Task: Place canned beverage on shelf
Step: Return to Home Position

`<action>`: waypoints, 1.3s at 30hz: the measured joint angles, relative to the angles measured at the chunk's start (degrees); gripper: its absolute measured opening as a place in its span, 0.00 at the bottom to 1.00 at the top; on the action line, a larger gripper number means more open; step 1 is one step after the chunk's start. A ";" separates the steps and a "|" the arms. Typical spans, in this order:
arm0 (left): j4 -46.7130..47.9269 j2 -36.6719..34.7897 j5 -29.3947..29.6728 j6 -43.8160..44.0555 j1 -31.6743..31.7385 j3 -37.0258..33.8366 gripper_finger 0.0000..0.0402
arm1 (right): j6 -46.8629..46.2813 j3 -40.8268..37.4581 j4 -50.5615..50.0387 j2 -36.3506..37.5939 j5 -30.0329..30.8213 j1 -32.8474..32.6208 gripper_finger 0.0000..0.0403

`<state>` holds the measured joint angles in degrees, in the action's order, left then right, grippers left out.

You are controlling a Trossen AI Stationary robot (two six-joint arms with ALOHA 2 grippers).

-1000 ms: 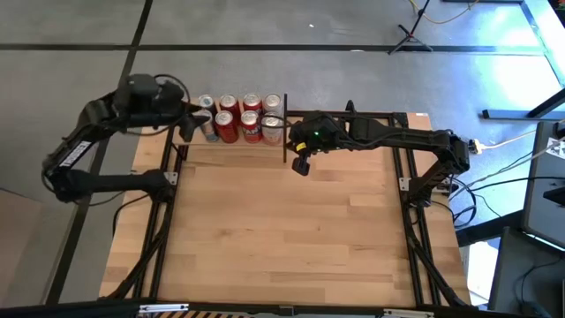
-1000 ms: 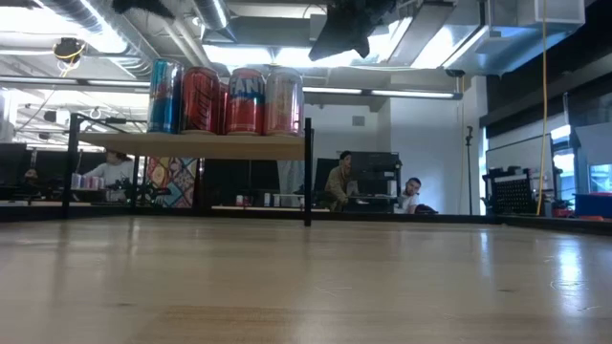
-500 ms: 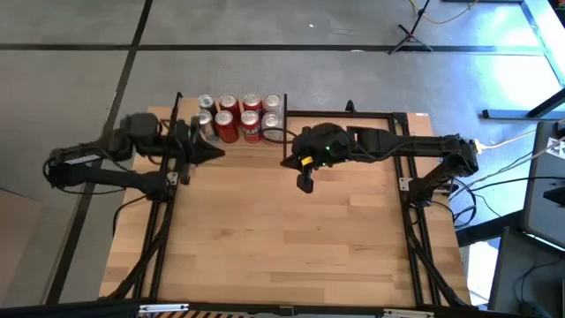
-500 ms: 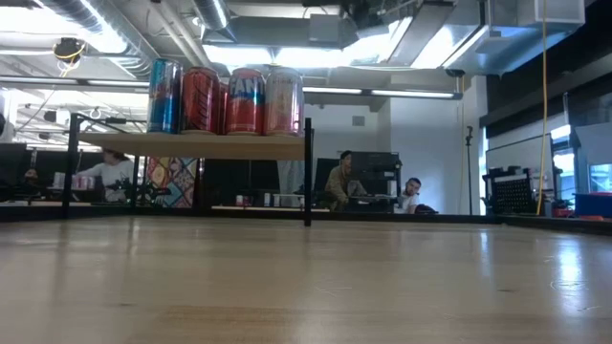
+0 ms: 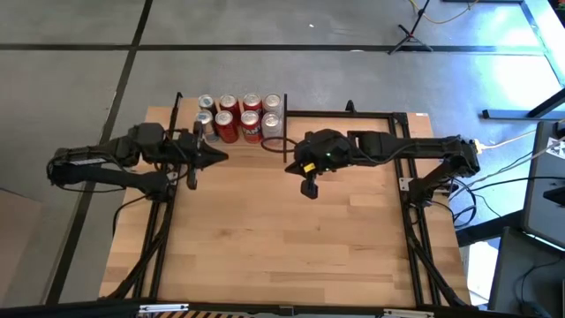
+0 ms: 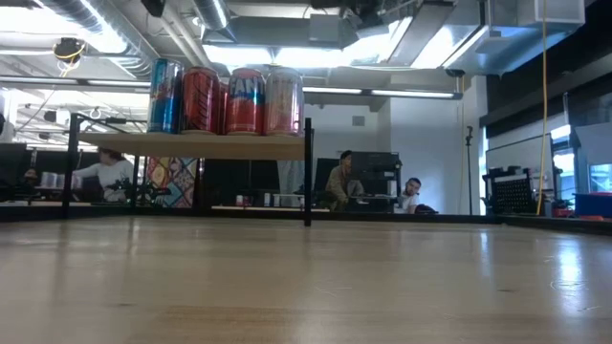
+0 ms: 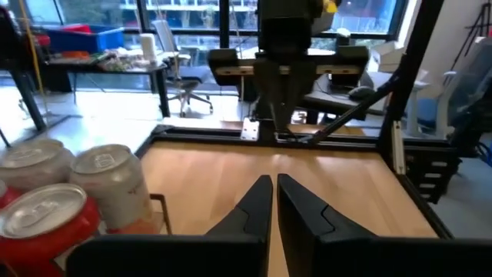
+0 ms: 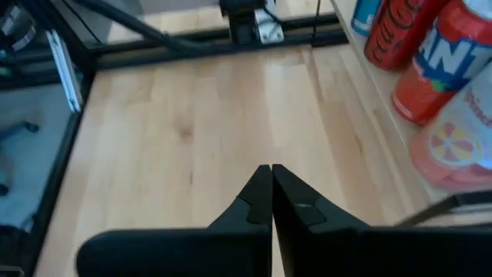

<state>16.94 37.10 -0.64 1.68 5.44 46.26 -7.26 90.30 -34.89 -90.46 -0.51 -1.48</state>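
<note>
Several cans (image 5: 239, 117) stand upright in two rows on the light-wood shelf (image 6: 191, 145) at the table's far edge: red, silver, blue and pink ones. They also show in the low view (image 6: 226, 98). My left gripper (image 5: 219, 157) is shut and empty, just on the near side of the shelf's left part, pointing toward the table's right; its wrist view (image 7: 273, 204) shows the cans (image 7: 73, 192) beside it. My right gripper (image 5: 308, 189) is shut and empty, near side of the shelf's right end; its wrist view (image 8: 271, 192) shows the cans (image 8: 446, 69) off to one side.
Black metal frame rails (image 5: 353, 115) run along the far edge and down both sides of the tabletop (image 5: 282, 238). The shelf's black post (image 6: 307, 172) stands on the table. People sit at desks in the room behind (image 6: 339, 182).
My left gripper has drawn back from the cans at the shelf's left end, gone toward the near edge and turned level, pointing toward the table's right. My right gripper has gone a little toward the near edge, away from the shelf's right end. The cans have stayed in place.
</note>
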 joint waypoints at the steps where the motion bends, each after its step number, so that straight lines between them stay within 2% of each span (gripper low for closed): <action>1: 0.16 0.03 -0.18 0.37 -0.01 0.00 0.03 | 0.49 -0.06 -0.77 0.15 0.00 0.00 0.00; 5: -2.24 -0.07 -0.19 -0.57 -0.01 -1.76 0.03 | 1.82 -0.30 -3.13 1.54 0.00 0.00 0.00; 7: -3.88 -0.55 -0.43 0.20 -0.01 -4.34 0.03 | 2.36 -2.78 -1.72 3.81 -0.01 0.00 0.00; 10: -5.72 -2.46 -0.75 2.08 -0.07 -9.56 0.03 | 1.74 -9.92 1.78 9.34 1.55 -0.01 0.00; 14: -16.93 -5.23 -3.73 4.23 -1.72 -16.87 0.03 | -0.45 -21.55 10.76 18.81 5.60 0.00 0.00; 17: -23.21 -7.14 -3.43 3.97 -3.41 -20.95 0.03 | -2.79 -28.92 16.59 25.04 6.32 0.02 0.00; 23: -24.71 -10.40 0.12 3.66 -5.86 -25.93 0.03 | -6.30 -38.31 21.65 34.26 7.23 0.00 0.00; 32: -25.40 -15.79 2.03 1.50 -7.50 -31.83 0.03 | -10.72 -45.88 21.92 43.37 8.23 0.00 0.00; 39: -27.87 -21.61 3.99 5.15 -7.55 -38.78 0.03 | -12.03 -49.15 21.94 47.75 11.58 0.00 0.00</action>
<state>-10.93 15.49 3.36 6.83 -2.11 7.48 -19.28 41.15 -12.95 -42.72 11.07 -1.48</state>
